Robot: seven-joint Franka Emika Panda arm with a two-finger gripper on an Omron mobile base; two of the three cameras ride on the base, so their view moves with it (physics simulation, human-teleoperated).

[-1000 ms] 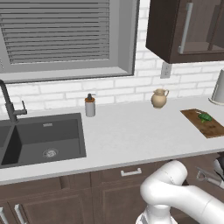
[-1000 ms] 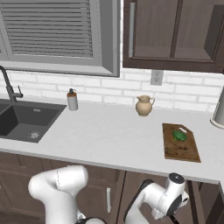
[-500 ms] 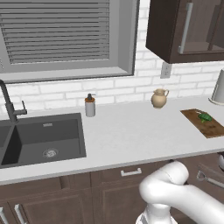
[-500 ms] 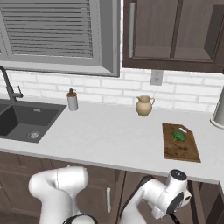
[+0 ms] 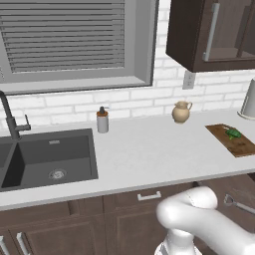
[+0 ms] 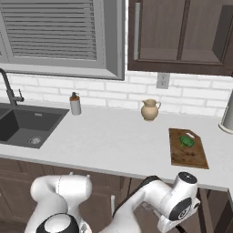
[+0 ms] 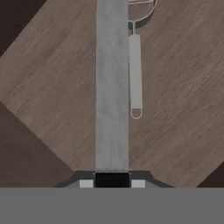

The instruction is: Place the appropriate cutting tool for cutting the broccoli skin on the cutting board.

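Hand view looks down on the cutting tool (image 7: 135, 72), a slim silvery-grey utensil with a long pale handle, a small wire loop at the near end and a thin neck leading to a rounded wire head cut off by the top edge of the frame (so the blade itself cannot be made out). It lies flat on a brown wood-grain surface, just beside a flat grey strip (image 7: 112, 87) that runs straight up the middle of the view, and parallel to it. The gripper (image 7: 112, 180) shows as two small pale pads either side of a dark block at the bottom; that block, the dark end of the long grey strip, sits between them, but how wide they stand cannot be told from this. In the left base view the same tool (image 5: 238, 203) shows below the counter edge at the lower right, beside the white arm, well apart from the cutting board (image 5: 234, 141). That board is a brown rectangle with visible grain, lying on the pale counter (image 6: 113, 141) to the right, with the broccoli (image 6: 186, 141), a small bright green lumpy floret, resting on its far half. No brand, label or writing can be read on any of these.
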